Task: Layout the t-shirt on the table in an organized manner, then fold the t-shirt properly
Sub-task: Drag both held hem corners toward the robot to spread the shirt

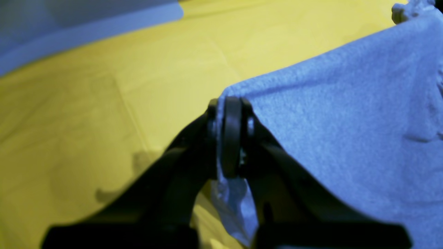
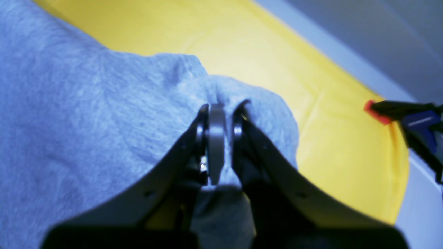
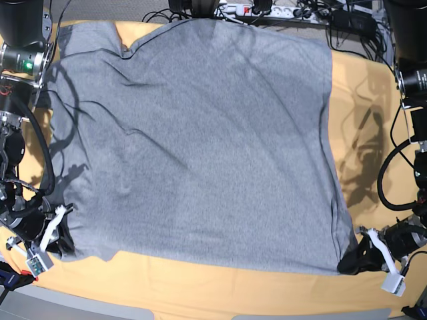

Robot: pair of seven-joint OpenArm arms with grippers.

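T-shirt laying-out looks like the step in hand: at the base view's left the right gripper pinches a bunched near corner, the heather-grey cloth spreads across the middle of the table plain side up with soft wrinkles and no lettering showing, and at the right the left gripper clamps the other near corner. Next, I judge, both arms must draw the near edge taut and lay it flat before letting go.
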